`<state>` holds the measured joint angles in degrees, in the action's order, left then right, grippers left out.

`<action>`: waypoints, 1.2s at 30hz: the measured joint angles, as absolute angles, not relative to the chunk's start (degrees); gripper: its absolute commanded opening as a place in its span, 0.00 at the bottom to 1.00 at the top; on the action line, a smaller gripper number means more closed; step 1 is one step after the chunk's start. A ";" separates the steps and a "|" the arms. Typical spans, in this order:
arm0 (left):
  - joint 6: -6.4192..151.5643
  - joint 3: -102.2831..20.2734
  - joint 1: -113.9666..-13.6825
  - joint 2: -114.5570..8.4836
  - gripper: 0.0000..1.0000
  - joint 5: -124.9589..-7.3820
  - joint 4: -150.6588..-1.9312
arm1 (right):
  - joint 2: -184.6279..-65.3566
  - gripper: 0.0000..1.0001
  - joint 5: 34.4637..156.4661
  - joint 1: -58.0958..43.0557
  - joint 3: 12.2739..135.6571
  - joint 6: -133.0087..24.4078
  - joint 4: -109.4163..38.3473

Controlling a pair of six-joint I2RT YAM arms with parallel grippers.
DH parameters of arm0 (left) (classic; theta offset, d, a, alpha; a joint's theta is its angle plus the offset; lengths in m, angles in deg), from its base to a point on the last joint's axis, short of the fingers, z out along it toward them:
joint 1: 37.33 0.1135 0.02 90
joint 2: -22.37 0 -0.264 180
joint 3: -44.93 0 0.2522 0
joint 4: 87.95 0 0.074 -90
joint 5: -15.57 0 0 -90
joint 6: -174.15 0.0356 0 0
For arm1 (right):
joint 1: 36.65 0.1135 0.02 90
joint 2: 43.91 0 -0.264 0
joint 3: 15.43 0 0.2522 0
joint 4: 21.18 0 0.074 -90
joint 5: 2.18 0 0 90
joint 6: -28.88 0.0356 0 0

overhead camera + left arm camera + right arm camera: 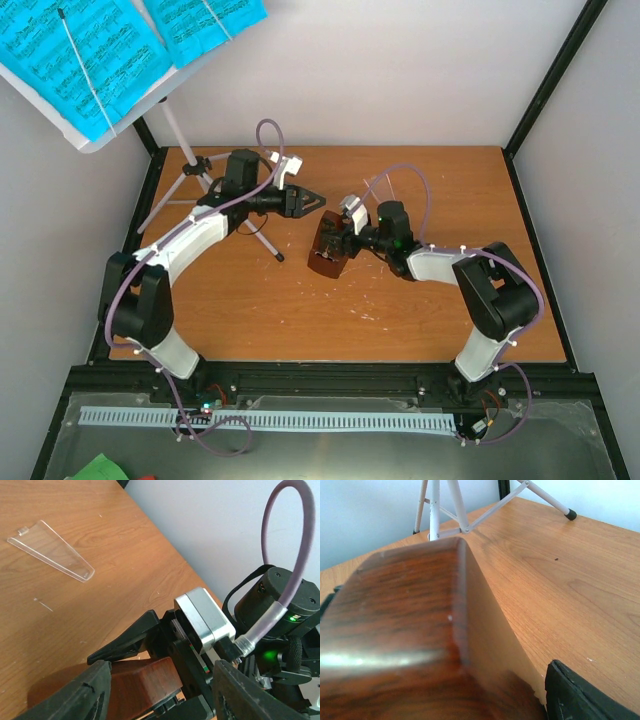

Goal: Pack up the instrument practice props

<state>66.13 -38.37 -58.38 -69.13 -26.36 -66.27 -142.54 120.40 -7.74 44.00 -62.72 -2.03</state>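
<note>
The brown metronome (326, 255) is near the middle of the table (450, 200), with the right gripper (338, 243) clamped on it from the right. Its clear cover (52, 550) lies flat on the wood, apart. The left gripper (318, 199) hovers just behind the metronome, jaws spread, holding nothing. The music stand (181, 138) stands at the back-left corner, carrying blue pages (80, 55).

A brown wood-grain counter (420, 310) carries pale scuffs (372, 316) near its middle. Black rails (330, 377) frame the counter. Before its near edge lies a long pale slotted strip (330, 420), and off its near-left corner shows a green scrap (100, 468). Pale walls (400, 70) rise behind the counter.
</note>
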 measured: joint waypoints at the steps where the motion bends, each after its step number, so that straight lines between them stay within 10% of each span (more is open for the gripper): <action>1: 65.98 -38.72 -58.49 -69.75 0.53 -26.12 -66.25 | -142.54 0.67 120.36 -7.74 44.11 -62.92 -2.32; 36: 65.69 -41.43 -60.15 -77.99 0.38 -22.23 -66.22 | -144.44 0.68 117.98 -7.81 48.77 -65.15 -6.49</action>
